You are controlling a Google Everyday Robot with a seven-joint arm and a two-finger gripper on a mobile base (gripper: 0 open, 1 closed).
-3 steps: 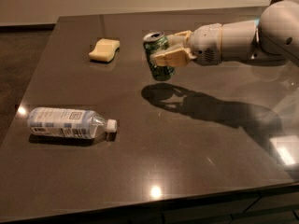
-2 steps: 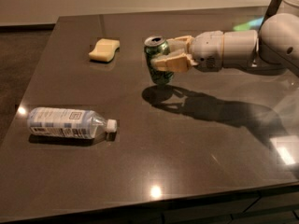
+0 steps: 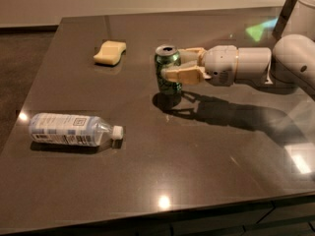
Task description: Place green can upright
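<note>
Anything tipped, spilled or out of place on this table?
Only the water bottle lies on its side at the table's front left, cap on, no spill visible. The green can is upright in the gripper, shut around it; the sponge lies flat.

White rounded arm (image 3: pixel 246 65); tan-fingered tool (image 3: pixel 173 64) at its tip.

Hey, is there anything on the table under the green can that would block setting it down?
Nothing visible does. The gripper grips the green can, upright over a bare patch of table; the sponge and water bottle lie well apart from it.
</note>
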